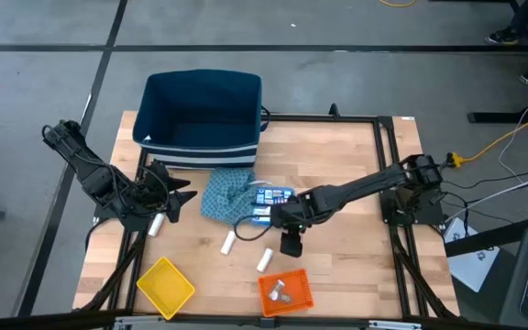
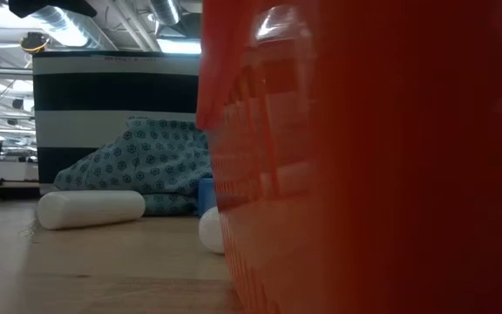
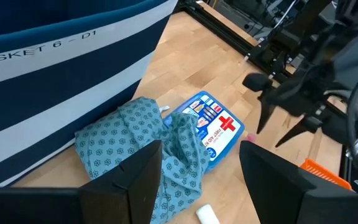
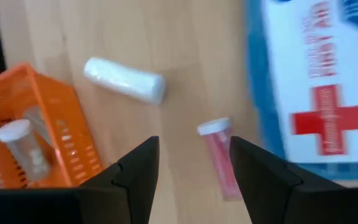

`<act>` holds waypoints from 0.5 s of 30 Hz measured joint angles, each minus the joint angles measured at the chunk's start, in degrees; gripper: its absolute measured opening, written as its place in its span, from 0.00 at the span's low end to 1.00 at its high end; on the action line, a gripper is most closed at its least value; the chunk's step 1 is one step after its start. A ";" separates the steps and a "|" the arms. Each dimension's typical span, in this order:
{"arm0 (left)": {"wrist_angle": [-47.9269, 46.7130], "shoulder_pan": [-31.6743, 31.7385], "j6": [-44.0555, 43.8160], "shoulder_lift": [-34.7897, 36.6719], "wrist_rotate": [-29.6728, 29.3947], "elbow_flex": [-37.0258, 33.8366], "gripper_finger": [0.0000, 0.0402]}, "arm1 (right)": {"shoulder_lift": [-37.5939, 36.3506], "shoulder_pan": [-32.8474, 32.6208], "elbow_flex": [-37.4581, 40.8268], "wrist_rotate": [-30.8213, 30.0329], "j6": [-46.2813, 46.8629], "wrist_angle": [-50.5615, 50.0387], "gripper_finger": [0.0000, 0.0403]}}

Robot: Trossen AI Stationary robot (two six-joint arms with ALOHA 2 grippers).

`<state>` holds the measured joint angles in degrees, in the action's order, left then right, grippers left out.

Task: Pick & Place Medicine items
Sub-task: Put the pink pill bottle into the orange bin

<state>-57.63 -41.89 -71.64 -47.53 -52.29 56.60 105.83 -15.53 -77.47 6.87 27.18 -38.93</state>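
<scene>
Pink vial (image 4: 221,157): lying on the desk (image 4: 185,68) between the right end effector (image 4: 194,180) fingers, apparently untouched.
End effector: narrowly parted.
White rolls: three (image 1: 229,243).
First-aid box (image 4: 319,81): one.

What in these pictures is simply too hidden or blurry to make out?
- Low view: the orange tray fills most of the picture and hides the right arm.
- Left wrist view: the teal cloth covers part of the first-aid box.
- Right wrist view: the box is cut off by the edge and its lettering is blurred.
- High view: what lies in the orange tray is too small to name.
</scene>
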 joint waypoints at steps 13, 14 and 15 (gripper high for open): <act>-0.04 0.00 0.32 0.00 -0.18 0.00 0.53 | 8.07 -0.24 -0.07 3.18 -2.20 1.17 0.49; -0.07 0.00 0.34 0.00 -0.25 0.00 0.53 | 8.37 -0.26 -0.09 3.02 -2.24 1.42 0.49; -0.07 0.00 0.39 0.00 -0.31 0.00 0.53 | 8.56 -0.26 -0.09 3.17 -2.22 1.93 0.49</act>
<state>-57.69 -41.89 -71.24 -47.53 -52.60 56.60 114.39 -15.79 -77.56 10.04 24.96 -37.00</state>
